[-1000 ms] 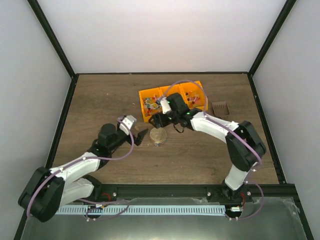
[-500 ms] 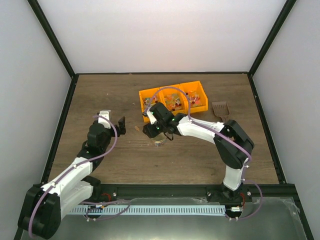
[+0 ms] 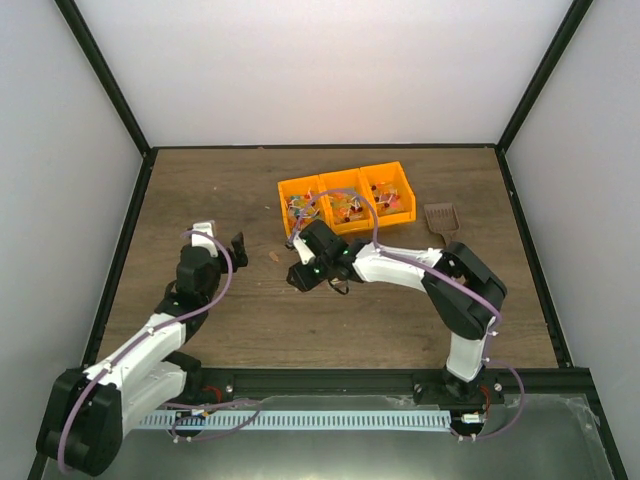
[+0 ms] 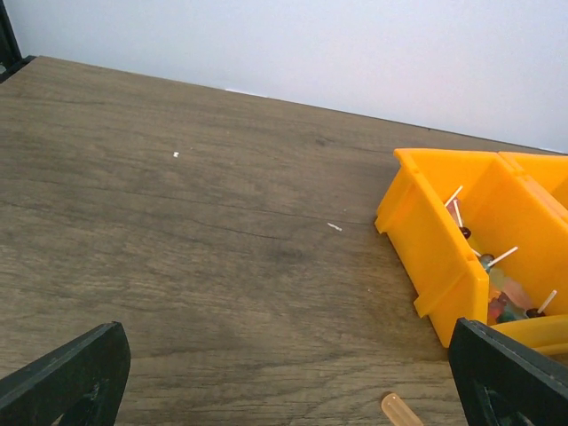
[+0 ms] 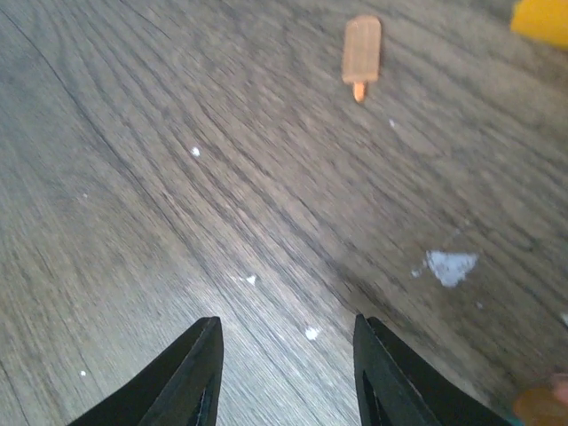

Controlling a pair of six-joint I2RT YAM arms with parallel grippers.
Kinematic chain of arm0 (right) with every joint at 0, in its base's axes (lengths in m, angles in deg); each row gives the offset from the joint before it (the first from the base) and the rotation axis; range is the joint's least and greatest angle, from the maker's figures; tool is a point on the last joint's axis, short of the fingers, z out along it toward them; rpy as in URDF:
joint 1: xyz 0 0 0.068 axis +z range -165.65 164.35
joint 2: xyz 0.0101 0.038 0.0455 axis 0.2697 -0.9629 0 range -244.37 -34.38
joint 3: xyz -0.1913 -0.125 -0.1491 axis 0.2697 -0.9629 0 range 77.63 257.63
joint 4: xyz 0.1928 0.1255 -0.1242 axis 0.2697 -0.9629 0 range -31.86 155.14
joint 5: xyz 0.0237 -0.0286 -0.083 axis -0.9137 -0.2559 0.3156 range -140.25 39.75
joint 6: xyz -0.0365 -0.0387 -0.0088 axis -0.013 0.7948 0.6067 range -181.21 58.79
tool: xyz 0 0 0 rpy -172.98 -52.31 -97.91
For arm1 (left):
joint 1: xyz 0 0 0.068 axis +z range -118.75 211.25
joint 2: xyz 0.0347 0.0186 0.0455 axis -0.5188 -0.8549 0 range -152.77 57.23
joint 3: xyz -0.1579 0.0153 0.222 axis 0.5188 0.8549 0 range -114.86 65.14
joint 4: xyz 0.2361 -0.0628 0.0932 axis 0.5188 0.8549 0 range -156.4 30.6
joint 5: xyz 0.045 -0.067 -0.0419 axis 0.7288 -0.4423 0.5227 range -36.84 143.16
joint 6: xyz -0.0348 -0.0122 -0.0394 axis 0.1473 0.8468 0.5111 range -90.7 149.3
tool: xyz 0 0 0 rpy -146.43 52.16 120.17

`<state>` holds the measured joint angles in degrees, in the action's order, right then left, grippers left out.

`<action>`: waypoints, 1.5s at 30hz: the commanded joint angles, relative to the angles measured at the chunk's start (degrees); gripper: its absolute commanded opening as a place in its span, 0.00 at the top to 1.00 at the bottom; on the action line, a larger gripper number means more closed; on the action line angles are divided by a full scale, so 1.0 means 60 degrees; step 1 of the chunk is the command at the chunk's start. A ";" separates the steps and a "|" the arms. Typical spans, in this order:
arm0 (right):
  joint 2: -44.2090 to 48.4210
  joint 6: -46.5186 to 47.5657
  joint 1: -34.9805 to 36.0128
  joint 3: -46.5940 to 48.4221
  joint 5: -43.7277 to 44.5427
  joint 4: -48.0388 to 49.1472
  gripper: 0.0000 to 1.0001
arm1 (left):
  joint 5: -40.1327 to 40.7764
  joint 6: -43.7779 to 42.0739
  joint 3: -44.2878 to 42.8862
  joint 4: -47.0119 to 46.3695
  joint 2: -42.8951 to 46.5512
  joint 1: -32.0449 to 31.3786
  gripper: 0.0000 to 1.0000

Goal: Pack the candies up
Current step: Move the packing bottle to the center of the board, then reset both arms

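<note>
- Orange plastic bin (image 4: pixel 432 251) with three compartments side by side, at the far middle of the brown wooden table (image 3: pixel 200 190).
- In every compartment, a small heap of the candies (image 3: pixel 345 208): tiny sweets in red, blue, orange and pale colours, some on thin white sticks. Too many and too small to count.
- Outside the bin, one small peach-coloured oblong piece (image 5: pixel 361 51), flat on the wood near the bin's left end, between the two grippers and touching neither.
- Right of the bin and apart from it, one brown plastic scoop (image 3: pixel 440 217).
- Right gripper (image 5: pixel 287 333) low over bare wood, just in front of the left compartment, jaws partly apart with only table between them.
- Left gripper (image 4: pixel 286 355) further left, facing the far wall, jaws spread wide and holding nothing.
- Lilac cable (image 3: pixel 347 191) of the right arm arching over the middle compartment in the overhead view, hiding a little of its contents.
- Count: one bin, three compartments, one scoop, one loose peach piece, two grippers.
</note>
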<state>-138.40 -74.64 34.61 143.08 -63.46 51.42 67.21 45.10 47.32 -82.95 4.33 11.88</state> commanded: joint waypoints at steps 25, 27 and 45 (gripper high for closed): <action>0.2829 0.0530 -0.1706 -0.1226 -0.0741 0.1294 0.36 | -0.0120 -0.1361 -0.0846 -0.0411 -0.0023 0.0143 0.00; 0.3336 0.0420 -0.2104 -0.1416 -0.0428 0.1454 0.32 | -0.0054 -0.1886 -0.0903 -0.0563 -0.0100 0.0353 0.00; 0.4648 0.2039 -0.7439 -0.6231 0.2499 0.9073 0.00 | -0.2299 -0.3027 0.0330 -0.6279 -0.4099 0.3403 0.00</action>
<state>-110.21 -66.31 -6.30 111.61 -56.14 83.29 57.30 27.41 48.15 -108.29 -15.37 31.05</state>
